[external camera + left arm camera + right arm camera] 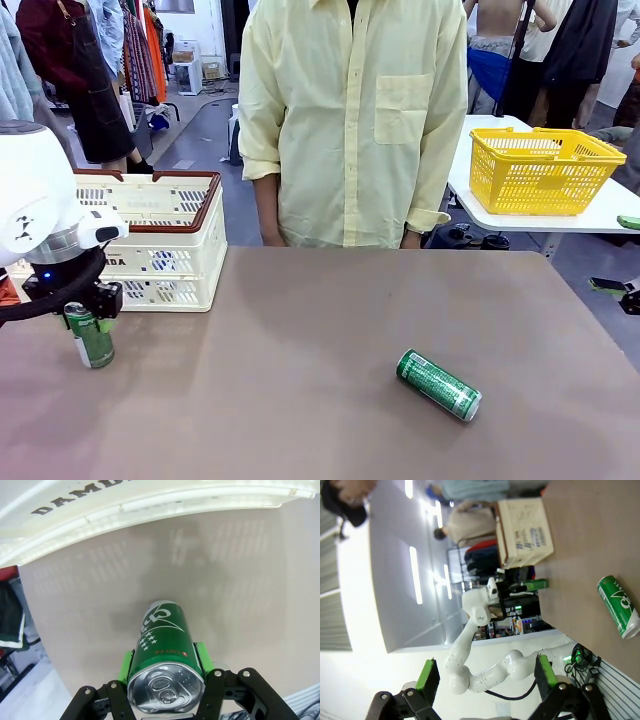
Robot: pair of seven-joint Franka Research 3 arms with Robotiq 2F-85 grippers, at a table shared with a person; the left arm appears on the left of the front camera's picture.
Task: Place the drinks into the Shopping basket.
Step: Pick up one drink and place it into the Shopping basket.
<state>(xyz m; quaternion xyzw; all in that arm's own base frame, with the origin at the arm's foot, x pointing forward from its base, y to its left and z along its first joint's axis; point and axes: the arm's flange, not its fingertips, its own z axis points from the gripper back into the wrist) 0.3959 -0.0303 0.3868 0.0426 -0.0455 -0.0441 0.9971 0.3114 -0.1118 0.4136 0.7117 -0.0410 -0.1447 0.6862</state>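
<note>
Left pincer (165,664): my pads clamp an upright green can (92,342), just in front of the Shopping basket (170,262).
Right pincer (485,676): my jaws stand wide apart.
Second green can (438,384): lying on its side on the table (290,410), well apart from the basket.

Table (300,420): Shopping basket (160,240), toppled can (438,384).

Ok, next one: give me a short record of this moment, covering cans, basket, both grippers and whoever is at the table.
left gripper: closed on the upright green can, just in front of the Shopping basket
right gripper: open, nothing between its fingers
lying green can: on its side on the table, right of middle, untouched
Shopping basket: far left of the table; contents cannot be told
person: standing at the far side
progress: one can gripped, not yet in the basket
</note>
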